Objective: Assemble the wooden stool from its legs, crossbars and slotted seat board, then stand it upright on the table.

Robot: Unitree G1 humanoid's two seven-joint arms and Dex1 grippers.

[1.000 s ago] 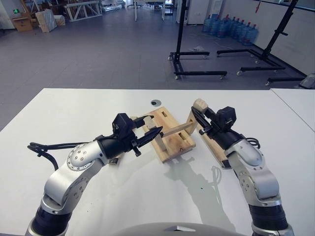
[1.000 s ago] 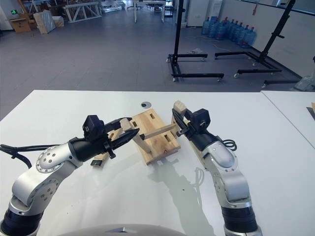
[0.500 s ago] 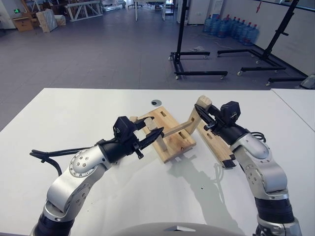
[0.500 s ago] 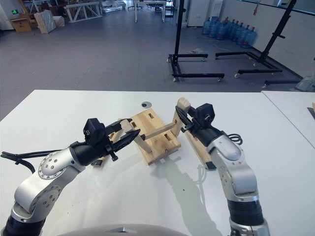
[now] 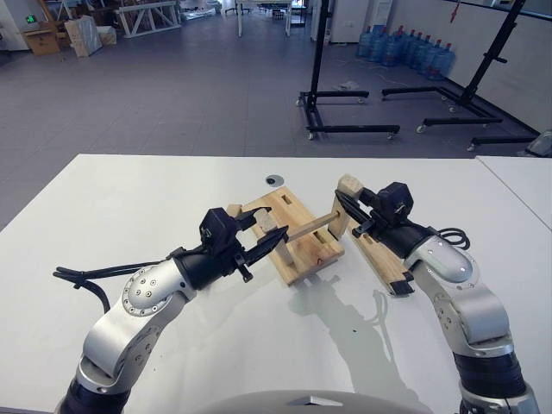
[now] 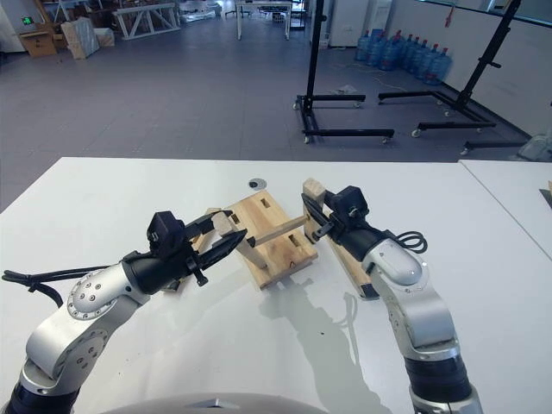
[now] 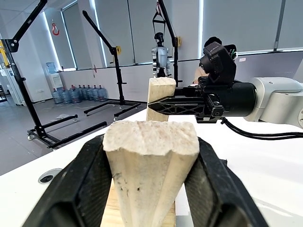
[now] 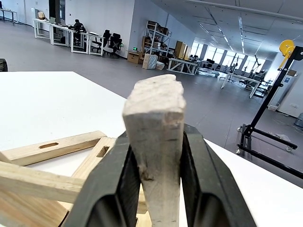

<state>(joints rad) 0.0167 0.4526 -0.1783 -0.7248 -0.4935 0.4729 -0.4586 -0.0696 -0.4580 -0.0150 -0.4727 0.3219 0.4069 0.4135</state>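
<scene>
Left leg in left gripper, right leg in right gripper

pale wooden seat board with rectangular slots, lying flat on the white table. a short pale wooden leg, rough-cut end outward, is clamped between the fingers of the left gripper, raised over the board's left edge. a second pale wooden leg, tilted, is clamped in the right gripper at the board's right edge. a thin wooden crossbar runs from one leg to the other above the board. a long slotted wooden piece lies flat just right of the board.
</scene>
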